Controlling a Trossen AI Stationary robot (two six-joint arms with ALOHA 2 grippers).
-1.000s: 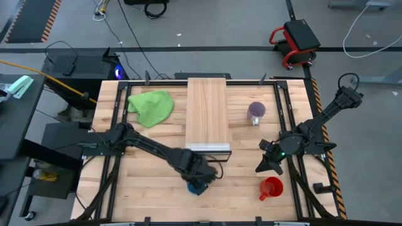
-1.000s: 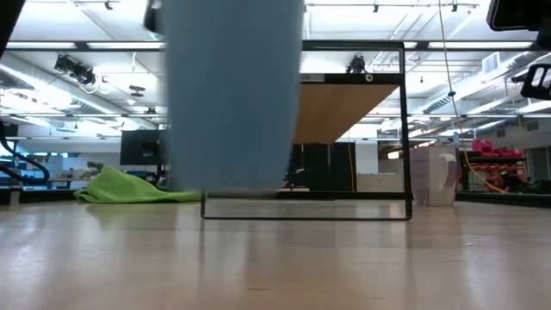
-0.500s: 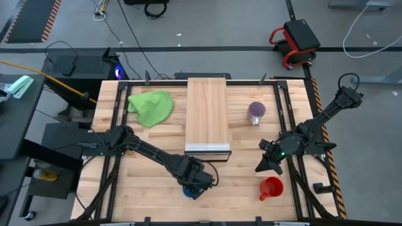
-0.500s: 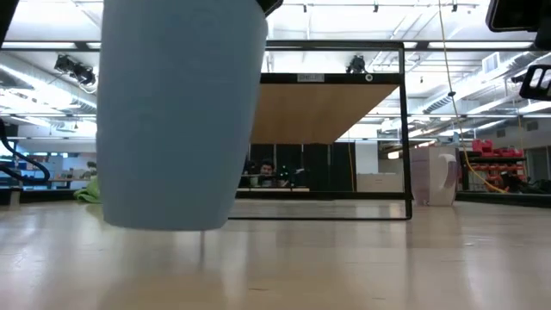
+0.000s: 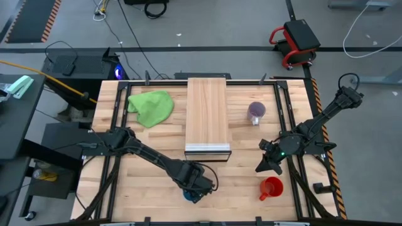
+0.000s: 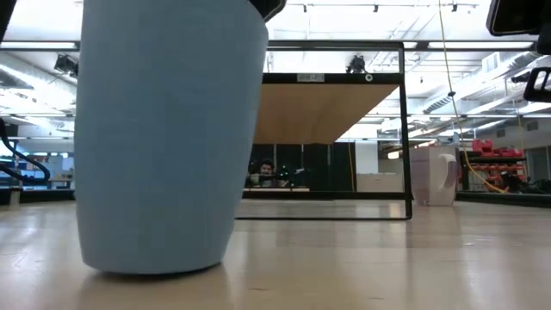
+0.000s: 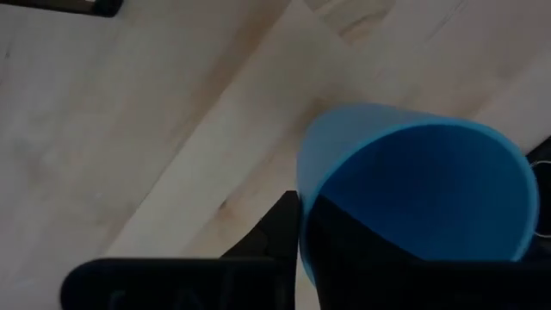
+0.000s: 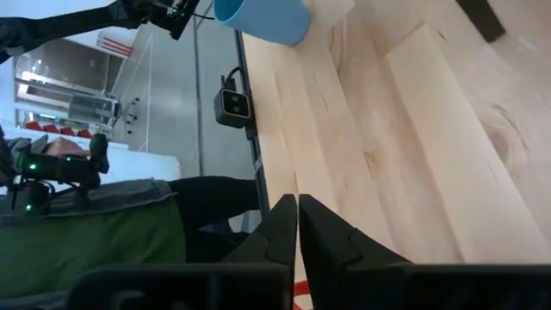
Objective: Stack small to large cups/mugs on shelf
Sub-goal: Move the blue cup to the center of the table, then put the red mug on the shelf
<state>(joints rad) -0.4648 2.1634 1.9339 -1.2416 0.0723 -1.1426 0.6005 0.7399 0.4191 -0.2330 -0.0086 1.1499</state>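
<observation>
High view showed the left gripper [image 5: 196, 187] reaching along the near edge of the table [image 5: 239, 188], directly over the blue cup [image 5: 190, 196], of which only a sliver showed beneath the fingers. The shelf [image 5: 207, 113] lay well apart from it toward the far side, bare of any vessel, so no stacking had been done. The purple-grey mug [image 5: 255, 112] stood on the table beside the shelf, the red mug [image 5: 271, 187] near the front right corner, and the green cloth [image 5: 151, 107] on the shelf's other side. The right gripper [image 5: 266, 164] waited between the two mugs, holding nothing

Low view had the blue cup [image 6: 164, 138] filling the left half, upright, its base apparently down on the table [image 6: 387, 267]; the shelf's metal frame [image 6: 405, 129] stood behind it. I judged this spot so close to the camera to be only a resting point, not a goal

Left wrist view looked into the open mouth of the blue cup [image 7: 422, 189], with one dark finger [image 7: 288, 226] against the outside of the wall and the other apparently inside it. That pinch on the rim seemed chosen to keep the cup upright and leave its base free for setting down

Right wrist view showed that arm's own fingertips [image 8: 284, 222] pressed together and empty over bare planks, with the blue cup [image 8: 263, 19] far off
</observation>
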